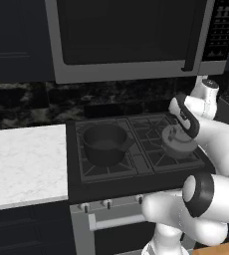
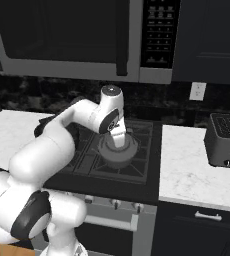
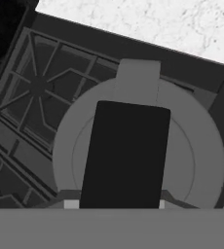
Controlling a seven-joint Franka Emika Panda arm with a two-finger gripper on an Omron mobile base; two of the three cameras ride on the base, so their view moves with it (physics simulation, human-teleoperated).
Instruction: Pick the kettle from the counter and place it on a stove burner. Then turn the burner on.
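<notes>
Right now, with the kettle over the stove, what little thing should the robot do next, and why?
Probably make sure the kettle is fully down on the burner, still holding it. The kettle is at the front right stove burner, beside the saucepan, and the gripper is shut on the kettle's dark handle. Whether it rests fully on the grate is hard to tell, so go gently. The knobs come after that.

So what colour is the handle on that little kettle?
Black, on a grey kettle; the handle shows best in the hand view.

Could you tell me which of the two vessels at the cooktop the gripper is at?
The small grey kettle over the right-hand grate, under the shut gripper; the bigger dark saucepan sits apart on the left.
</notes>
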